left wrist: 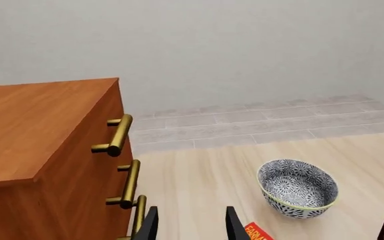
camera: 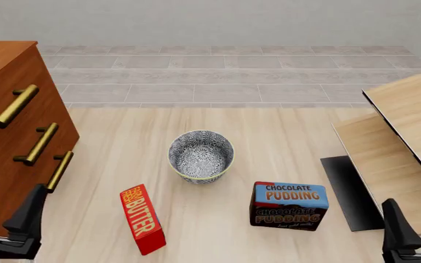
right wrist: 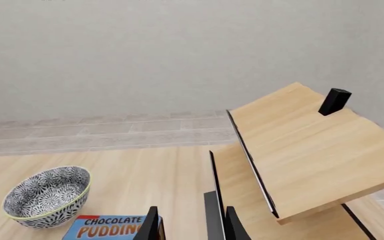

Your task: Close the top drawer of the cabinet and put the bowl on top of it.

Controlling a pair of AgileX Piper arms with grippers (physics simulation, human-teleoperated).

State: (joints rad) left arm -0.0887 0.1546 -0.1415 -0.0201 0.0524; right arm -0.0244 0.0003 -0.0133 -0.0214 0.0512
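The reddish-brown cabinet [camera: 6, 82] stands at the table's left, its top [left wrist: 38, 120] bare. The top drawer [camera: 9, 107] carries a brass bar handle [left wrist: 117, 135]; its front looks level with the two below, and no gap shows. Mid-table sits the patterned bowl [camera: 201, 155], upright and empty, also seen in both wrist views [left wrist: 297, 187] [right wrist: 45, 196]. My left gripper [camera: 6, 205] [left wrist: 190, 227] is open near the cabinet's lower front corner. Open too, my right gripper [camera: 417, 219] [right wrist: 192, 227] hovers at the near right. Neither touches anything.
A red butter box [camera: 142, 219] lies near and left of the bowl, and a chocolate pudding box [camera: 289, 205] near and right of it. A tilted light-wood shelf unit [camera: 408, 126] with a black base [camera: 350, 192] stands on the right side of the pale table [camera: 284, 137].
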